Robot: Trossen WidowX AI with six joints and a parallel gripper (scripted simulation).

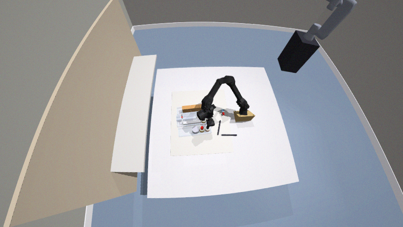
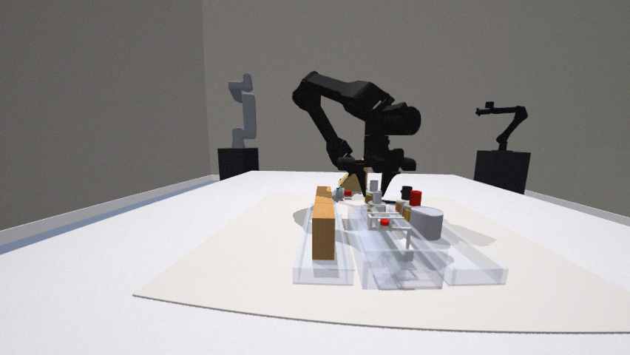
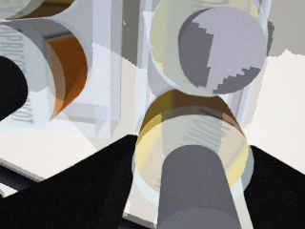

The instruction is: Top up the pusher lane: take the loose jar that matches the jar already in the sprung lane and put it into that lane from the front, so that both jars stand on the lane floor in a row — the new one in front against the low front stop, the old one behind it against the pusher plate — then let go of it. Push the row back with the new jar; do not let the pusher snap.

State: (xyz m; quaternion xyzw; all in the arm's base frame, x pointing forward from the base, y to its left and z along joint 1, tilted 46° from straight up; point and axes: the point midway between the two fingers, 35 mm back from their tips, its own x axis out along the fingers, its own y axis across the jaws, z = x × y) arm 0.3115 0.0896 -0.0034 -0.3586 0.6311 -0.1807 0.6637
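My gripper [image 2: 374, 195] [image 3: 189, 150] is shut on a honey jar with a grey cap. This held jar [image 2: 373, 185] [image 3: 195, 129] looks slightly tilted in the wrist view, at the front end of the middle clear lane [image 2: 401, 282]. The matching grey-capped jar [image 2: 377, 197] [image 3: 224, 48] stands in that lane just beyond it. The two jars overlap in the wrist view; I cannot tell whether they touch. A white frame with a red marker [image 2: 384, 222] [image 1: 181, 116] is farther back on the lane. The pusher plate, the front stop and the held jar's base are not clearly visible.
The neighbouring lane holds an apricot jar [image 3: 71, 67], a red-capped jar [image 2: 415, 198] [image 1: 201, 127] and a wide grey cylinder [image 2: 427, 225] [image 1: 195, 129]. An orange block [image 2: 323, 234] [image 1: 191, 108] fills the other side lane. Another red-ended item [image 1: 223, 113] [image 2: 347, 193] lies near the arm's base.
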